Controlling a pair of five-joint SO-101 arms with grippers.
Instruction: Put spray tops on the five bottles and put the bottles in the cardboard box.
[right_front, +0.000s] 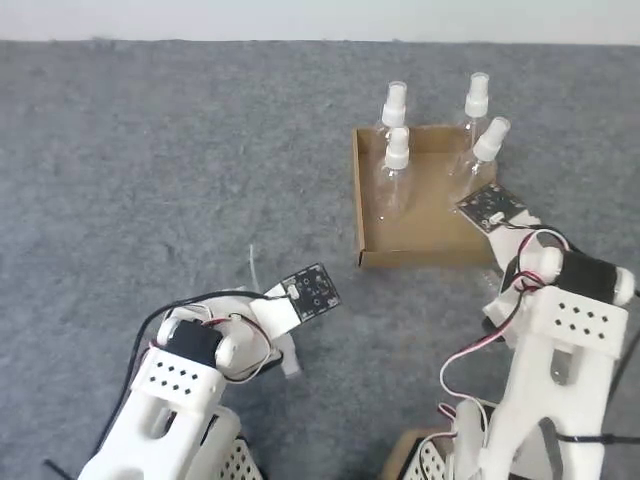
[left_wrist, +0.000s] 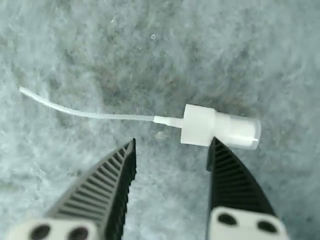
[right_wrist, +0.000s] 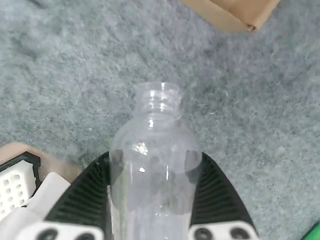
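- Left gripper (left_wrist: 173, 145) hangs open just over the spray top (left_wrist: 200, 125), which lies flat.
- Right gripper (right_wrist: 154, 160) clamps the uncapped bottle (right_wrist: 156, 120).
- Best to grip the spray top's collar, keeping its tube free.

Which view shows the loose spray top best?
The left wrist view: the spray top lies whole, cap and long tube, just past the open left end effector. The high view has it mostly under the left arm, its tube poking out. The right wrist view faces an uncapped bottle instead.
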